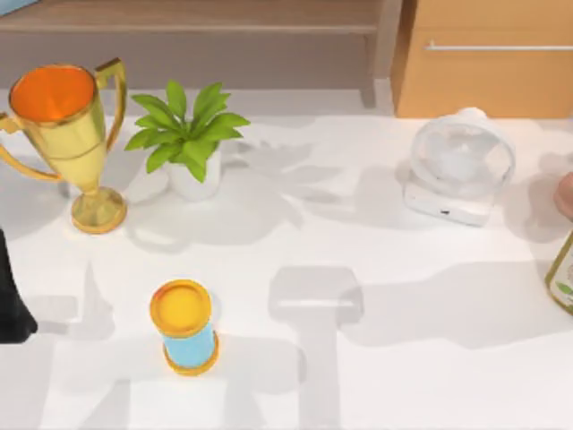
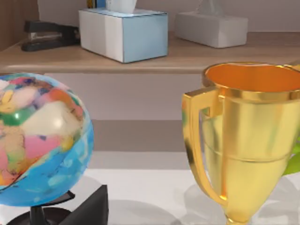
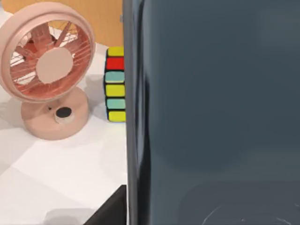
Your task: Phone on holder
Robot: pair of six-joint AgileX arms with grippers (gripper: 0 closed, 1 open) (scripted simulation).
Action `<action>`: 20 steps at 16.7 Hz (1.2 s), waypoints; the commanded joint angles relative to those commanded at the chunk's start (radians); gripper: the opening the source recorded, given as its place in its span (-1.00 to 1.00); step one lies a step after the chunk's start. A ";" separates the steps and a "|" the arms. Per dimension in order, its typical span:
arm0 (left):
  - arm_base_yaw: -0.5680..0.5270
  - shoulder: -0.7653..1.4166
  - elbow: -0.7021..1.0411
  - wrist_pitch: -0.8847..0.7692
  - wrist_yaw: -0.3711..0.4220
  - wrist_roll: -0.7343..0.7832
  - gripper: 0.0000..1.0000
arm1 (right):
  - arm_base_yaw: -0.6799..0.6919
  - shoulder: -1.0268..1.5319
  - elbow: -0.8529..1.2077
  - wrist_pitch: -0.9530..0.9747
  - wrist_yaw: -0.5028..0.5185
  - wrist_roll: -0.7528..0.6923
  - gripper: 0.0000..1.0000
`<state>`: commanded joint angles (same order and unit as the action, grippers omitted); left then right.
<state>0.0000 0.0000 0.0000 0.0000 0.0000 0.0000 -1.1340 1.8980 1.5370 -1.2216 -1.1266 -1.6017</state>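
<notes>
Right gripper [image 3: 111, 208]: just a dark wedge at the phone's edge. Can't tell if it is clamped or slack.

Phone [image 3: 215, 112]: dark grey glossy slab, upright and hard up against the right wrist camera. Looks carried, not lying on the table [image 1: 421, 376]; that's a judgement.

Past it: pink fan [image 3: 49, 70] and a colour cube [image 3: 115, 84] just beside the phone's edge line, both on the table.

Left gripper [image 2: 91, 208]: dark corner low in the left wrist view, grip can't be read either. It sits near a globe [image 2: 37, 140] and the gold trophy [image 2: 248, 140]; idle, I'd say.

Top view: trophy, potted plant [image 1: 183, 134], white fan [image 1: 458, 166], blue-and-yellow cylinder [image 1: 186, 327]. I can't tell which thing is the holder.

Risks:
1. Glossy slab, unknown grip: it could slide or pivot on a fast swing.
2. The phone blocks the wrist camera, so the approach is near blind.
3. The pink fan and cube are close, so a wide turn could clip them.
</notes>
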 joint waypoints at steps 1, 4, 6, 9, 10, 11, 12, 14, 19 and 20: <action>0.000 0.000 0.000 0.000 0.000 0.000 1.00 | 0.004 -0.003 0.003 0.001 0.002 0.003 -1.00; 0.000 0.000 0.000 0.000 0.000 0.000 1.00 | 0.001 -0.012 -0.012 0.031 0.000 0.028 -1.00; 0.000 0.000 0.000 0.000 0.000 0.000 1.00 | 0.003 -0.031 -0.037 0.077 0.004 0.068 -1.00; 0.000 0.000 0.000 0.000 0.000 0.000 1.00 | 0.031 -0.066 -0.079 0.166 0.035 0.138 -1.00; 0.000 0.000 0.000 0.000 0.000 0.000 1.00 | 0.044 -0.074 -0.093 0.200 0.046 0.163 -1.00; 0.000 0.000 0.000 0.000 0.000 0.000 1.00 | 0.059 -0.078 -0.107 0.236 0.055 0.187 -1.00; 0.000 0.000 0.000 0.000 0.000 0.000 1.00 | 0.075 -0.079 -0.119 0.270 0.059 0.212 -1.00; 0.000 0.000 0.000 0.000 0.000 0.000 1.00 | 0.104 -0.069 -0.140 0.327 0.048 0.256 -1.00; 0.000 0.000 0.000 0.000 0.000 0.000 1.00 | 0.124 -0.040 -0.152 0.375 0.015 0.292 -1.00; 0.000 0.000 0.000 0.000 0.000 0.000 1.00 | 0.124 -0.040 -0.152 0.375 0.015 0.292 -1.00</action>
<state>0.0000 0.0000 0.0000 0.0000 0.0000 0.0000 -1.0097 1.8582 1.3852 -0.8464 -1.1119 -1.3098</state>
